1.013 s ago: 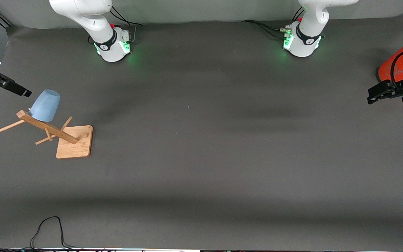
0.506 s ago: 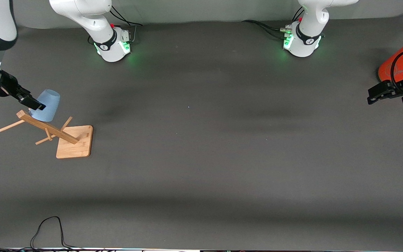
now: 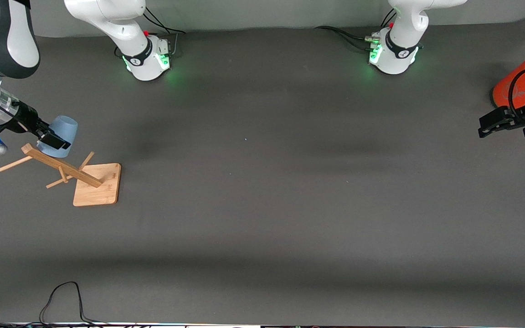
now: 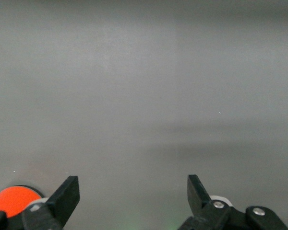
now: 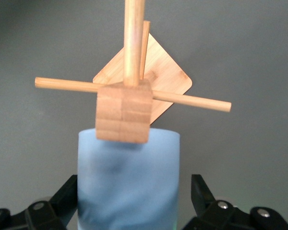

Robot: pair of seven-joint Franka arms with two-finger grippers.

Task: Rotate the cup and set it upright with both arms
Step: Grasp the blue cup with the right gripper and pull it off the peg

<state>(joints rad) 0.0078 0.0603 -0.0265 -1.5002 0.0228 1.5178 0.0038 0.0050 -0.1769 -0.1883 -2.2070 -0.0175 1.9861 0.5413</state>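
Observation:
The pale-blue cup (image 3: 65,127) hangs mouth-down on a peg of an upright wooden rack (image 3: 61,166), at the right arm's end of the table. My right gripper (image 3: 54,137) is open with one finger at each side of the cup. In the right wrist view the cup (image 5: 129,178) fills the space between the fingers (image 5: 68,192), just under the rack's square block (image 5: 123,112). My left gripper (image 3: 484,126) is open and empty and waits at the left arm's end of the table. It shows open over bare table in the left wrist view (image 4: 133,191).
The rack's square base (image 3: 97,185) lies nearer the front camera than the cup, with thin pegs sticking out sideways. A large orange can (image 3: 516,86) stands beside the left gripper and also shows in the left wrist view (image 4: 12,199). A black cable (image 3: 62,296) loops at the front edge.
My right gripper has moved in from the table's end and now has its open fingers around the cup. The cup, the rack and the left arm have not moved.

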